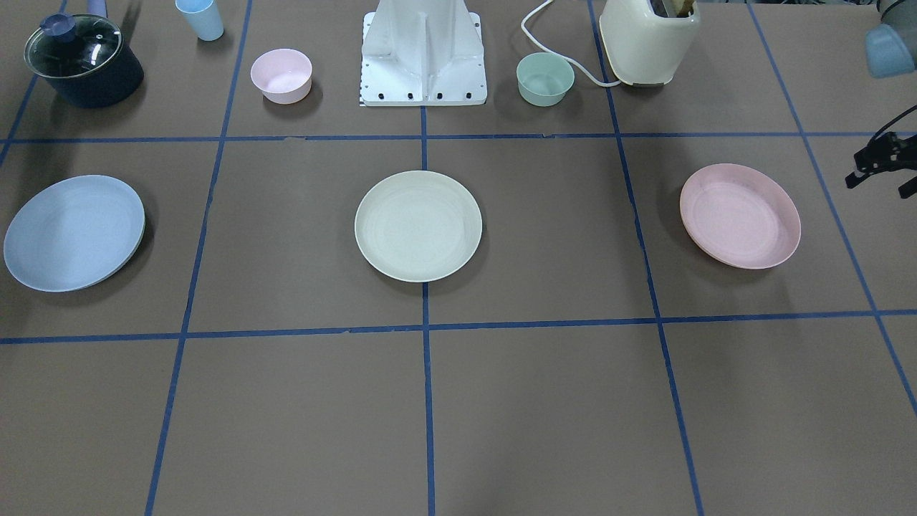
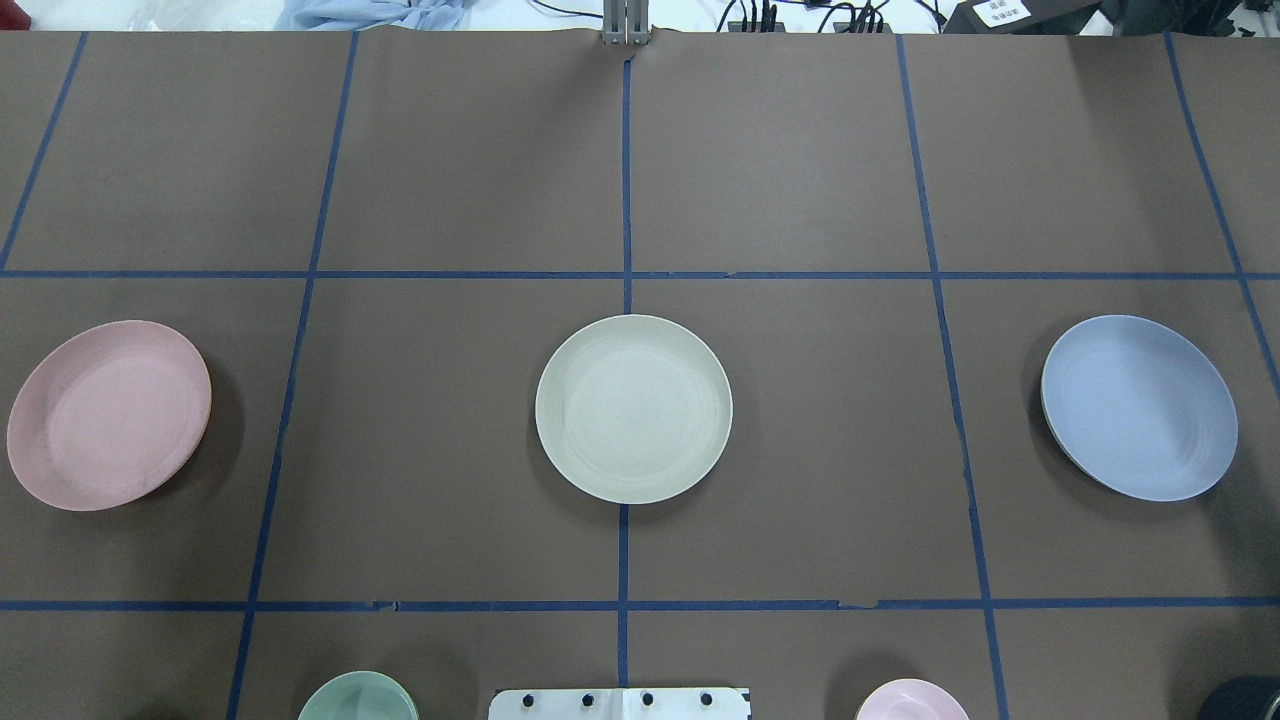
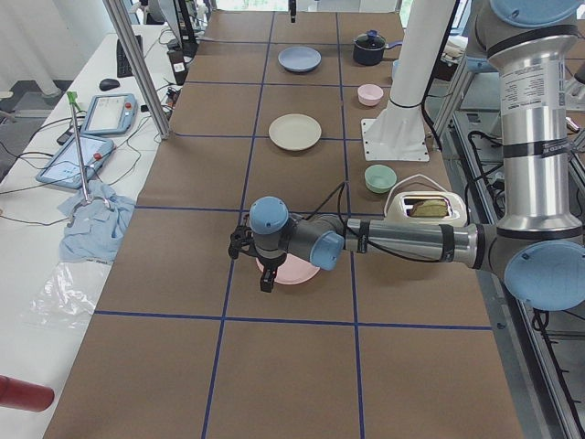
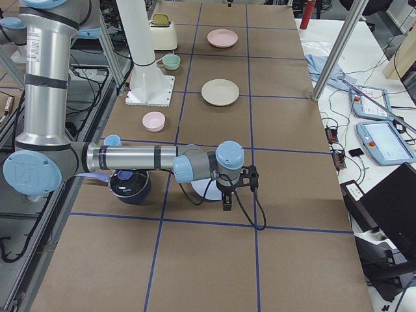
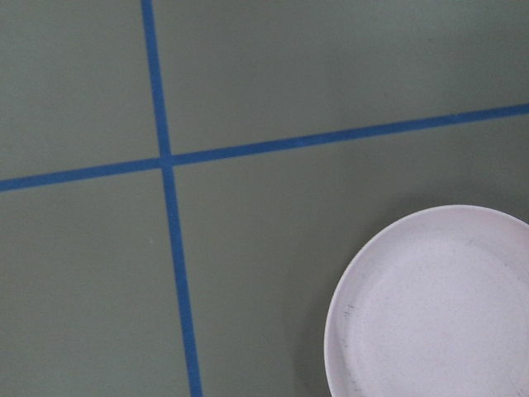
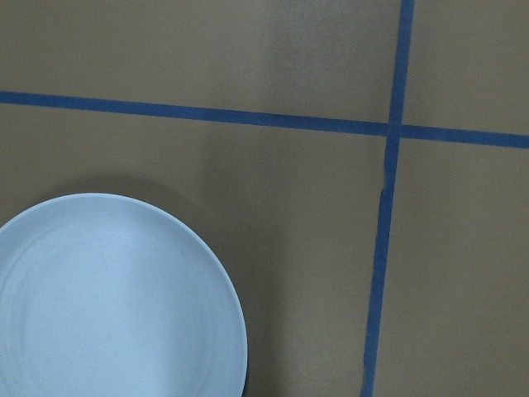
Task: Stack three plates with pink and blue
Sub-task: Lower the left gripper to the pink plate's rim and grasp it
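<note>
Three plates lie apart in one row on the brown table. The cream-white plate (image 1: 418,226) is in the middle, also in the overhead view (image 2: 633,408). The pale pink plate (image 1: 740,215) is on my left side (image 2: 108,415). The pale blue plate (image 1: 74,233) is on my right side (image 2: 1138,407). My left gripper (image 1: 878,185) hovers just outside the pink plate; its two tips stand apart, empty. My right gripper (image 4: 235,188) hovers by the blue plate's outer edge; it is open. The wrist views show the pink plate (image 5: 438,306) and the blue plate (image 6: 107,298).
Near the robot base (image 1: 424,57) stand a small pink bowl (image 1: 281,75), a mint-green bowl (image 1: 545,79), a cream toaster (image 1: 648,39), a blue cup (image 1: 200,18) and a dark pot with a glass lid (image 1: 82,61). Blue tape lines grid the table.
</note>
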Controlling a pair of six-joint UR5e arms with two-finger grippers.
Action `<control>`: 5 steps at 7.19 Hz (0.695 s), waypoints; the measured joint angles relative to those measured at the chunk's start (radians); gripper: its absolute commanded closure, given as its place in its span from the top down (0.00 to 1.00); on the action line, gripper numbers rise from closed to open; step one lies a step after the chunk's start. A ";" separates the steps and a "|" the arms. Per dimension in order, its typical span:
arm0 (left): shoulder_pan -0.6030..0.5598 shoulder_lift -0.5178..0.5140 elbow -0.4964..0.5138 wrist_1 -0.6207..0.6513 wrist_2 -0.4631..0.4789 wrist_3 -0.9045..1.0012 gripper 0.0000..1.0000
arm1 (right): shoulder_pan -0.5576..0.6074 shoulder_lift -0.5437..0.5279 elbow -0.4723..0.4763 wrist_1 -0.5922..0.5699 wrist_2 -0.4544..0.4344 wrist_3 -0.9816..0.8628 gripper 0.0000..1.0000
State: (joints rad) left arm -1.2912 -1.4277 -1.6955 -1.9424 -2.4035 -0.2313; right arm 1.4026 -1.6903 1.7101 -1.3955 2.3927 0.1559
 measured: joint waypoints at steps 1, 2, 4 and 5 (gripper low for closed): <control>0.047 -0.004 0.060 -0.086 -0.004 -0.030 0.99 | -0.012 0.003 -0.003 0.000 0.000 0.000 1.00; 0.087 -0.014 0.116 -0.159 -0.005 -0.063 0.99 | -0.018 0.004 -0.004 0.000 0.000 0.001 1.00; 0.135 -0.037 0.199 -0.247 -0.006 -0.093 0.96 | -0.025 0.005 -0.005 0.000 0.000 0.002 1.00; 0.148 -0.044 0.214 -0.262 -0.008 -0.096 0.94 | -0.028 0.005 -0.006 0.000 -0.001 0.002 1.00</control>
State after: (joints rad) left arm -1.1429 -1.4715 -1.4813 -2.2042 -2.4116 -0.3269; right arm 1.3745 -1.6848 1.7045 -1.3959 2.3920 0.1578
